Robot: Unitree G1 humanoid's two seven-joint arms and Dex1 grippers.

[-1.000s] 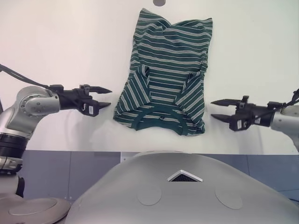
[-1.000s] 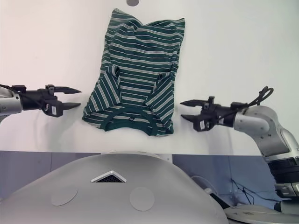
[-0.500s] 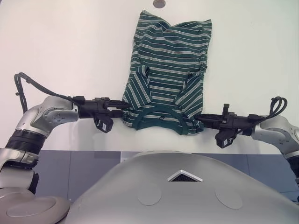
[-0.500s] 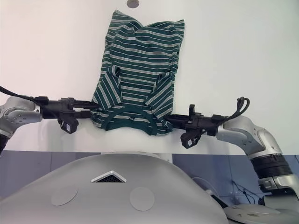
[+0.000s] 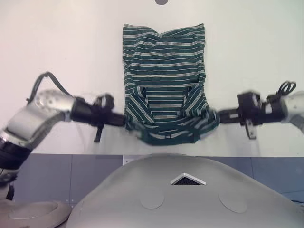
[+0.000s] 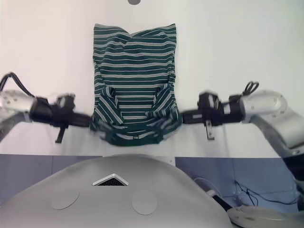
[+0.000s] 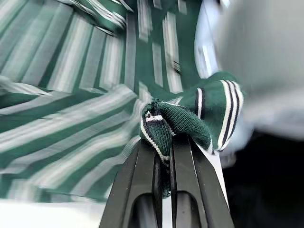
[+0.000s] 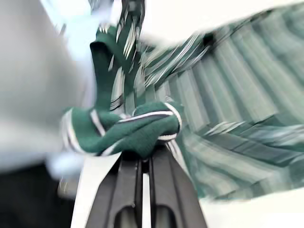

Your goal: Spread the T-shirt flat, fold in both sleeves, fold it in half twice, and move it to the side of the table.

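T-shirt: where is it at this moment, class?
The T-shirt lies in the middle of the table in the eye views, its near corners pinched by the left gripper and right gripper.

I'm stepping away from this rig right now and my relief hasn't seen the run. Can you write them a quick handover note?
Grippers: the left gripper is shut on the near left corner of the T-shirt; the right gripper is shut on its near right corner.
Things: the T-shirt lies in the middle of the table, collar end toward the robot, near edge bunched between the grippers.
Done: shirt spread out, both sleeves folded in over the body.
Left: both half folds, then the move to the table's side.
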